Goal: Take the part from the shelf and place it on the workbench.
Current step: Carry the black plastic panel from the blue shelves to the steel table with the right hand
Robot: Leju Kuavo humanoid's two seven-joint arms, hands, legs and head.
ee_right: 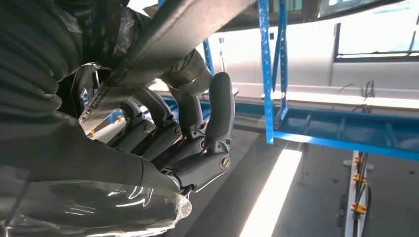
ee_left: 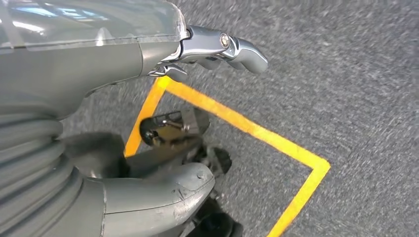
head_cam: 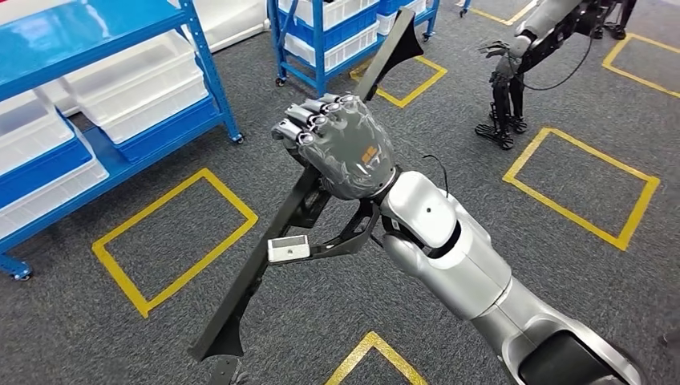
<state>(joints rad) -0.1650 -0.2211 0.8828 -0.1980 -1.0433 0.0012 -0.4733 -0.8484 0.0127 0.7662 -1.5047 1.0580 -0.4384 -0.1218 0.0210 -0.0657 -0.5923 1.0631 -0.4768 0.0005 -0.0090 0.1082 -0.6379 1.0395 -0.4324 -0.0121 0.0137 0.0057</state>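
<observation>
Saw white bins (head_cam: 144,96) on blue shelf (head_cam: 96,32) at left, contents not visible; more bins on second rack (head_cam: 321,40) behind. Found right hand (head_cam: 341,144) clamped round long black part (head_cam: 273,241), held slantwise above grey carpet (head_cam: 449,120) marked with yellow squares (head_cam: 172,241). Noted left hand (ee_left: 99,123) over carpet, fingers apart, holding nothing. Spotted another robot (head_cam: 521,56) far right.
</observation>
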